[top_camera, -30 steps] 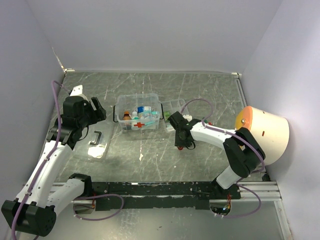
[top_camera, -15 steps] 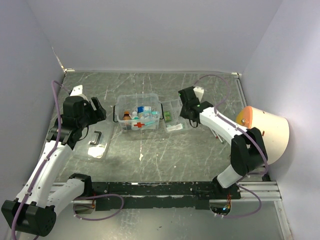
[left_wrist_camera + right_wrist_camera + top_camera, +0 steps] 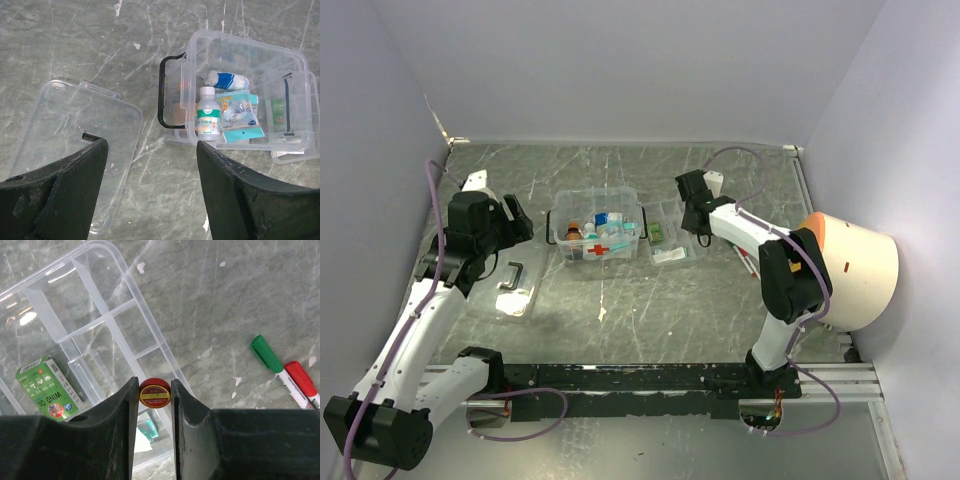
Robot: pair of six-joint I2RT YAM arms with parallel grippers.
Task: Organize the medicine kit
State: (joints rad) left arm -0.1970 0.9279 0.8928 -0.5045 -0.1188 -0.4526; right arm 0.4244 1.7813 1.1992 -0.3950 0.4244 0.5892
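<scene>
Medicine kit [image 3: 595,238], near right hand [image 3: 154,392] gripping tin [image 3: 154,393]

White arm links [image 3: 413,328], black joints [image 3: 470,222] (purple cables [image 3: 732,152])

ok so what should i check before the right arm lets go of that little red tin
1. Grip: the red tin sits squarely between the fingers of the right gripper: ok.
2. Drop spot: the tin over a free compartment of the compartmented tray: cannot tell, it hangs close to the tray's rim.
3. The green wind oil box clear of the tin: ok, it lies in another compartment.
4. The left gripper out of the way: ok, open, near the lid beside the medicine kit.
5. The green marker and red marker clear: ok, on the table outside the tray.
</scene>
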